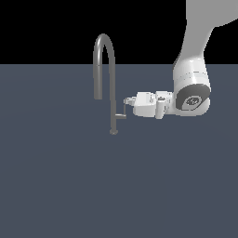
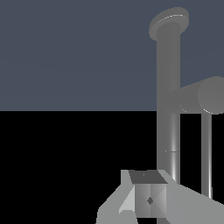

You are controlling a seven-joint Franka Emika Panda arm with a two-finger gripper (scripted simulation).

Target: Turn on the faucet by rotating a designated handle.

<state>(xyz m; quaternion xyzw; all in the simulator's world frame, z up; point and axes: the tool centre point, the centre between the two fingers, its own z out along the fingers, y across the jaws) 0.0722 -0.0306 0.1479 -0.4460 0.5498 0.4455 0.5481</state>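
Jaws of gripper (image 1: 126, 105): grip state indeterminate, tips level with handle (image 1: 121, 115) low on faucet (image 1: 112, 74) stem, mid-bench (image 1: 56, 186); risk: a glancing push slips off the thin lever, leaving it unturned.

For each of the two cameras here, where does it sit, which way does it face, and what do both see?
Exterior view: off the arm, looking slightly down at the tall grey metal gooseneck faucet; the white arm and claw reach in from that view's right.
Wrist view: on the wrist, close to the faucet stem; both grey claw fingers show, with the faucet's stem, base and handle.
Shared: the faucet.
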